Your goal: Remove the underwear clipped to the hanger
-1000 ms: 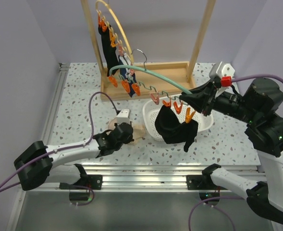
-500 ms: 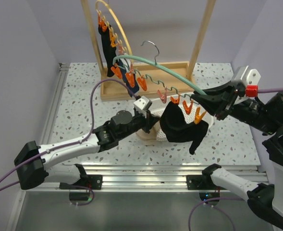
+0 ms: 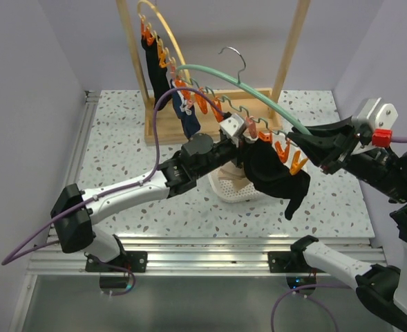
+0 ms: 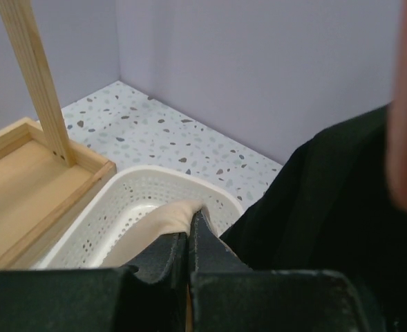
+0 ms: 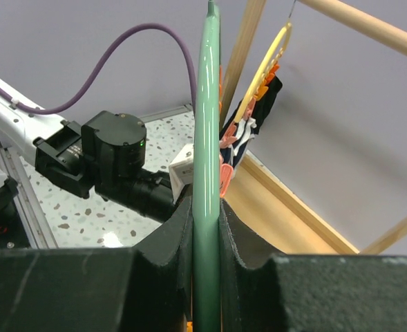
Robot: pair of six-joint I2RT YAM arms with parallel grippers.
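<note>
Black underwear (image 3: 272,176) hangs under the green hanger (image 3: 258,90) near its right end, pinched by orange clips (image 3: 296,164); a navy pair (image 3: 187,117) is clipped to the yellow hanger behind. Right pincer (image 5: 206,207) is clamped tight on the hanger's bar, holding it up off the desk (image 3: 113,138). Left pincer (image 4: 189,242) sits just beside the black pair below the hanger, fingers pressed together, beige cloth between them. Cloth looks light, limp, stretchy, not fragile; probably best grabbed on a bunched fold close under a clip, pulling down so it slips free
</note>
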